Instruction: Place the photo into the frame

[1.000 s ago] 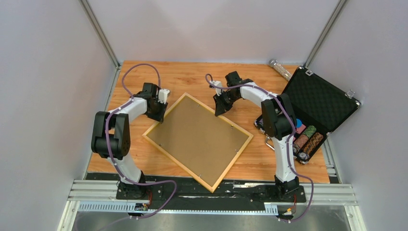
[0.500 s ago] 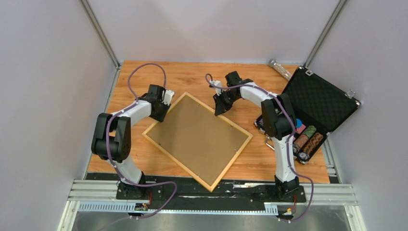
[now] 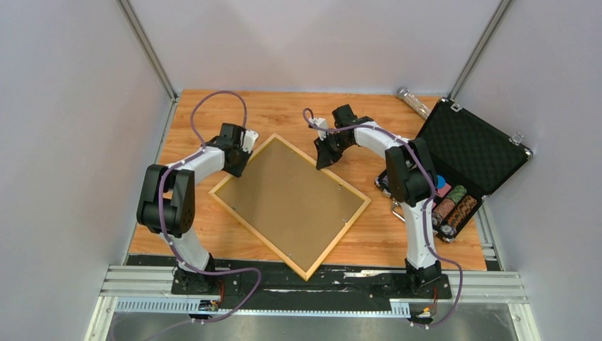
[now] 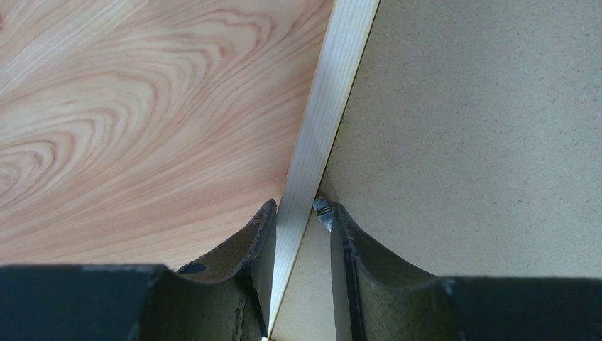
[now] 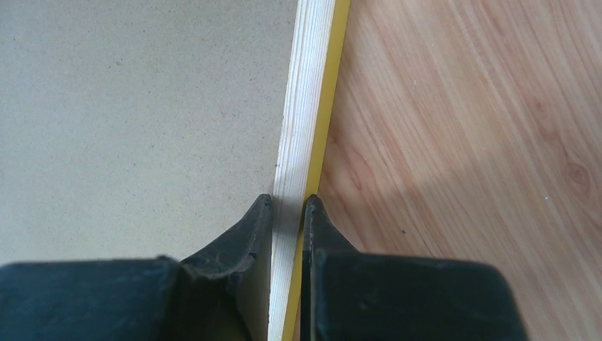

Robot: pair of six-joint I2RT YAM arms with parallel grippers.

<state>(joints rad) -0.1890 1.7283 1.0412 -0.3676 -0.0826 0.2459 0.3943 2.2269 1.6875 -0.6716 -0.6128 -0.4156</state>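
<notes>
Jaws on the right gripper (image 5: pixel 287 201) clench the frame (image 5: pixel 309 106) by its far-right rail; left gripper (image 4: pixel 302 206) straddles the far-left rail, firm pinch or not I cannot tell; frame lies face down, diagonal, in the middle of the table (image 3: pixel 213 114); backing board (image 3: pixel 289 204) up, photo not in view; small clip (image 4: pixel 323 211) beside the left inner finger, sliver of gap there. Step, I judge: shifting or turning the frame; next move wants both arms moving together, lest the thin rail slip.

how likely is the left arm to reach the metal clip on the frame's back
Likely yes: the left tool straddles the frame at its rail, and the clip sits uncovered beside the inner finger.
</notes>
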